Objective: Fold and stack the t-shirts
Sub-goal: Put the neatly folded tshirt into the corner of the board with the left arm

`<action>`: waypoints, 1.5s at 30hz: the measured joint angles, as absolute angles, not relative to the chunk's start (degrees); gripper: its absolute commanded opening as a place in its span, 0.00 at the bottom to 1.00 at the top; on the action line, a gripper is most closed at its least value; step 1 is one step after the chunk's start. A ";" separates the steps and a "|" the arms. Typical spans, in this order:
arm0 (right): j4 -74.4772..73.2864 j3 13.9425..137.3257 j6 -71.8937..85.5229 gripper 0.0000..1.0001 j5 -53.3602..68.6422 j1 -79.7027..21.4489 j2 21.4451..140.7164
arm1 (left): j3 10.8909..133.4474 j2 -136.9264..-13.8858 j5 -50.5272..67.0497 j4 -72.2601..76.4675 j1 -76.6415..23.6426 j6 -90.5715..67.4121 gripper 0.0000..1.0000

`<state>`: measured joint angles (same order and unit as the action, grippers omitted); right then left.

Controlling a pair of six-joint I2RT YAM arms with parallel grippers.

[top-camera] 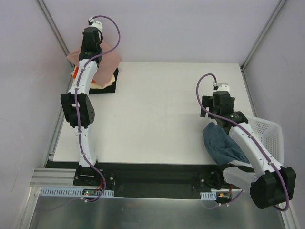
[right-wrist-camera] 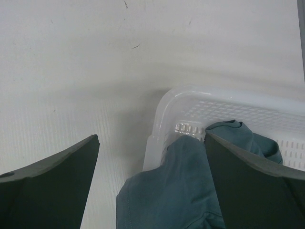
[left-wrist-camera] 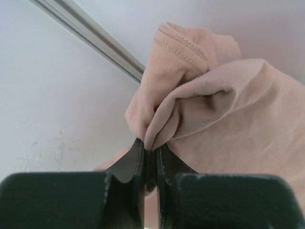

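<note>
White-and-black arms (top-camera: 79, 110), seemingly purple cables (top-camera: 118, 34)

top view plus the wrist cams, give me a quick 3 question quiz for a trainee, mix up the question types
1. True or false: the left fingers are shut on the pink shirt.
2. Where is the blue shirt? A) spread flat mid-table B) draped over the basket rim C) on the far-left pile
3. Fill in: the right fingers are ___ (open/shut).

Key: 1 true; 2 B; 3 open
</note>
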<state>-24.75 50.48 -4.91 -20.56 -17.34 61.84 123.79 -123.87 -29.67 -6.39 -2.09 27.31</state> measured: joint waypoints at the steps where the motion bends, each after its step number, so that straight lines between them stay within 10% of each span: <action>1: -24.71 50.65 -4.89 0.97 -20.56 -17.34 62.19 | 123.79 -124.20 -29.89 -5.96 -1.85 27.00 0.00; 22: -27.38 56.86 -3.03 0.97 -19.84 -17.34 69.91 | 126.96 -136.97 -25.45 0.25 6.09 20.93 0.00; 37: -28.21 59.79 -1.93 0.97 -19.31 -17.34 73.67 | 128.64 -139.94 -28.95 4.43 7.25 18.81 0.99; 45: -28.23 59.18 -1.69 0.96 -19.51 -17.34 71.77 | 117.30 -130.67 -30.30 4.38 6.02 16.58 0.99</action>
<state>-28.23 59.18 -1.69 -19.51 -17.34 71.77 117.30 -130.67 -30.30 4.38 6.02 16.58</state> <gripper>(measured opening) 0.966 0.992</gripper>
